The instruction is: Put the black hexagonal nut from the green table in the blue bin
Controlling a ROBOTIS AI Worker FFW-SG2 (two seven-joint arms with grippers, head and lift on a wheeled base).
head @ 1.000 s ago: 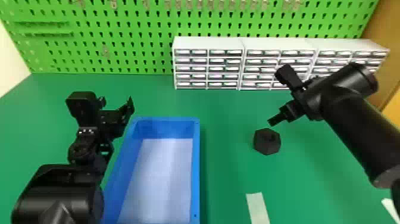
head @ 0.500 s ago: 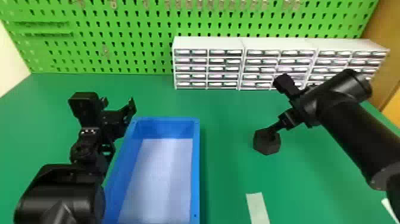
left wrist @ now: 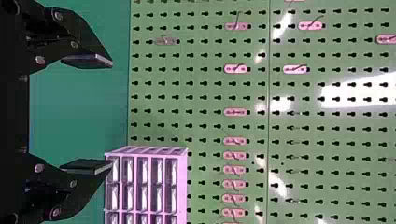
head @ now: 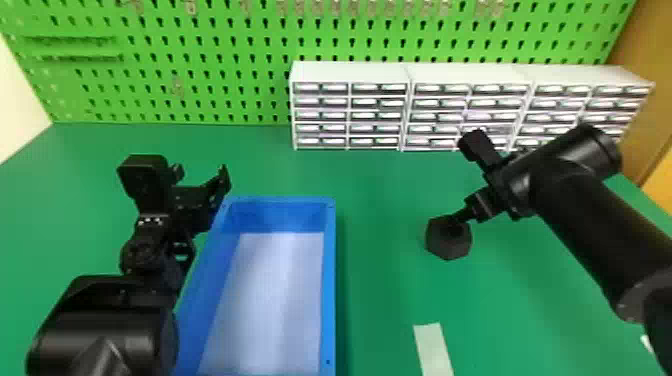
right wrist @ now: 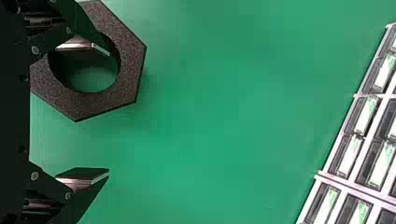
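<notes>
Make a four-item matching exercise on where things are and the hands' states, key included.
1. black nut
2. left hand
3. right hand
4. white drawer units

A. open, one finger at a hexagon's hole
B. in front of the green pegboard
C. open, near the blue bin's far left corner
D. lying on the green table

Pairs: 1-D, 2-C, 3-A, 4-B

No text, label, brand, number or sign can be read.
</notes>
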